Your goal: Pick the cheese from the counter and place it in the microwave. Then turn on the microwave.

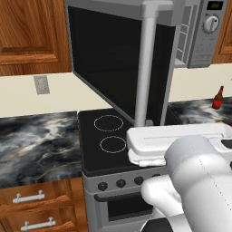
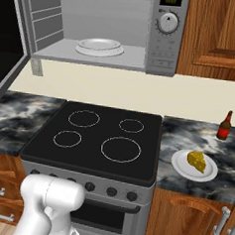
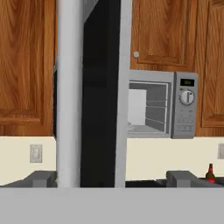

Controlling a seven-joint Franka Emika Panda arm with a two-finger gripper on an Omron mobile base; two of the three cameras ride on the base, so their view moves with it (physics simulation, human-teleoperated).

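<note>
Cheese (image 2: 197,160) lies on a white plate (image 2: 181,166), and the plate stands on the counter (image 2: 225,162) to the right of the stovetop (image 2: 95,138), near the front edge. A brown bottle (image 2: 224,125) stands upright on the same counter, farther back and to the right of the plate, apart from it. Up on the wall the microwave (image 2: 164,48) has its door (image 1: 113,59) swung wide open to the left, so the inside is visible; a round glass tray (image 2: 99,46) lies on its floor. The knob (image 2: 168,22) and the small green display (image 2: 171,0) are on the right panel of the microwave. In the hand view the silver bar handle (image 3: 69,92) of the door runs upright between the two finger tips, and the gripper (image 3: 111,178) has its jaws far apart, one tip on each side of the handle, holding nothing. I cannot tell if either tip touches the handle. In the left base view the white arm (image 1: 199,167) reaches up from the lower right toward the lower end of this handle, over the stovetop. Below the stovetop is the oven with black knobs (image 2: 112,191). On the left side there is more counter with wooden drawers (image 1: 31,204) under it, and a wall socket (image 1: 41,84) above it
</note>
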